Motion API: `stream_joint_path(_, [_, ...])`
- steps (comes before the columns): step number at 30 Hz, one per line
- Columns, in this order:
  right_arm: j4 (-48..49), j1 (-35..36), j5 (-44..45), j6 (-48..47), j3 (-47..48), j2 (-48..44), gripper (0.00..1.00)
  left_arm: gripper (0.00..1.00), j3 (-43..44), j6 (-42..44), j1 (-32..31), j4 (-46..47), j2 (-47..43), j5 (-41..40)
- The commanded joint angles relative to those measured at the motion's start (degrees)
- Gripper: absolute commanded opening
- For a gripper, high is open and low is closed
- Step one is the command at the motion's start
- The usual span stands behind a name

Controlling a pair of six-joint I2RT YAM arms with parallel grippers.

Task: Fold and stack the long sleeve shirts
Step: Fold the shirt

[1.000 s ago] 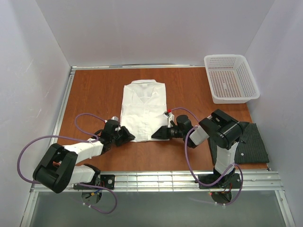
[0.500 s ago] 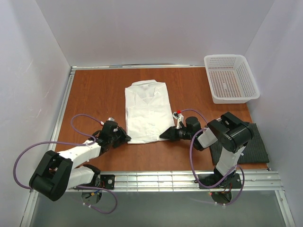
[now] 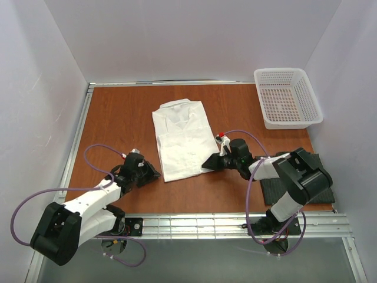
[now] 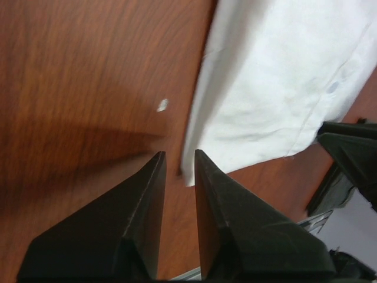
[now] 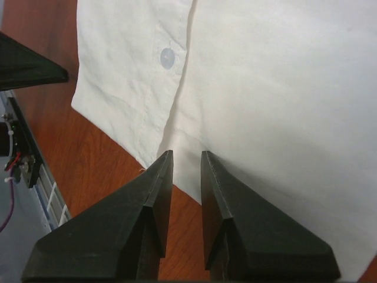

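White shirt (image 3: 181, 139) folded — stacking remains.
Dark shirt (image 3: 271, 191) lies right of it; left gripper (image 4: 178, 156) and right gripper (image 5: 187, 154) — barely parted, empty.

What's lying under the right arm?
A dark charcoal shirt lies flat on the table under the right arm. Its left and right edges show; the arm covers its middle, so its fold cannot be judged.

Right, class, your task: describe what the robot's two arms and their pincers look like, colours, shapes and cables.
Both the left arm and right arm mix white casings with chunky black joint housings. A purple cable loops loosely along each. The left pincer and right pincer each have two matte black, wedge-shaped fingers tapering to points. A small red mark sits by the right wrist.
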Motion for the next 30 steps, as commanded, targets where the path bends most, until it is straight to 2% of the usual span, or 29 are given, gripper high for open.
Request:
stream_joint_path(1, [-16.76,-0.21,7.01,-6.69,6.04,-4.43,0.19,0.2,7.97,4.45,0.4,-3.21,-0.22,-4.34])
stream_joint_path(4, [-22.94,-0.13,8.07,-8.89,11.93,-5.84,0.2,0.31,16.49,8.23,0.92,-3.3,6.36,-8.11])
stream_joint_path(7, [-26.2,0.05,9.12,-10.12,16.51,-5.76,0.21,0.42,24.58,11.22,2.68,-2.42,14.8,-8.39])
stream_joint_path(12, [-27.79,1.01,9.66,-10.12,18.45,-5.85,0.22,0.43,34.68,14.12,5.84,-1.45,26.41,-10.23])
stream_joint_path(15, [-27.96,1.72,9.57,-9.95,18.27,-5.93,0.22,0.42,37.6,15.44,6.64,-1.54,32.21,-10.94])
stream_joint_path(25, [-28.14,2.42,10.36,-9.33,16.08,-5.41,0.22,0.29,42.26,17.03,6.73,-1.89,39.6,-9.18])
stream_joint_path(29, [-27.96,2.69,10.89,-9.33,14.94,-4.7,0.22,0.14,43.32,18.34,6.81,-1.89,40.84,-9.44])
stream_joint_path(30, [-27.79,2.6,10.89,-9.33,14.67,-4.27,0.22,0.05,43.41,18.87,6.81,-1.8,40.84,-9.44])
